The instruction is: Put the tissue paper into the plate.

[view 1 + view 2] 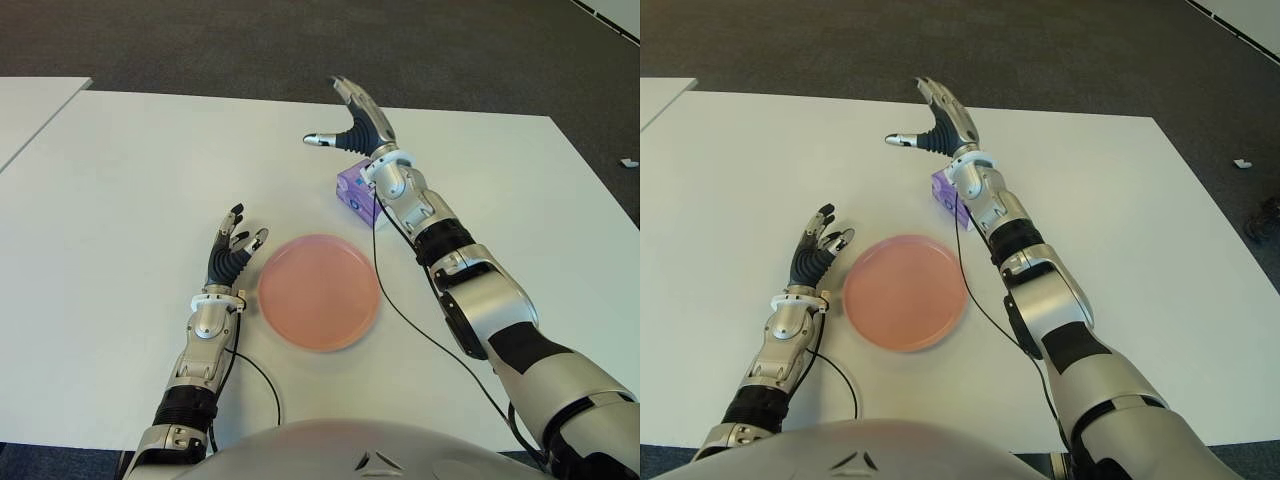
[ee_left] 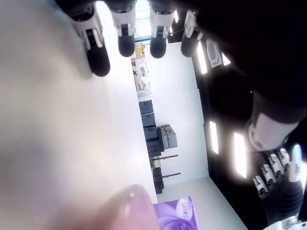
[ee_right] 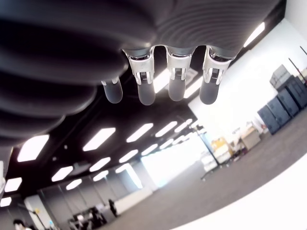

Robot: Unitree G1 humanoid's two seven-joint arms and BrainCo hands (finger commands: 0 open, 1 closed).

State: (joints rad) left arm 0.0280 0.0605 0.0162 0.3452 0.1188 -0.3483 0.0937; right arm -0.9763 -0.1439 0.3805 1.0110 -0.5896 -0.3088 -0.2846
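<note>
Your table point(image 1: 120, 200): smooth matt white. Plate point(image 1: 318, 291): pink, probably plastic, slight sheen. Tissue pack point(image 1: 355, 186): glossy purple wrapper. Floor point(image 1: 200, 40): rough carpet.

A white surface point(image 1: 120, 200) fills most of the eye views, with a second white tabletop point(image 1: 30, 105) just beside its far left corner. Dark grey carpet point(image 1: 200, 40) lies beyond. The wrist views show long ceiling lights point(image 3: 98, 139), white walls point(image 2: 168, 81) and dark cabinets point(image 2: 147, 120) far off.

Head stereo downward; wrist close-ups.
</note>
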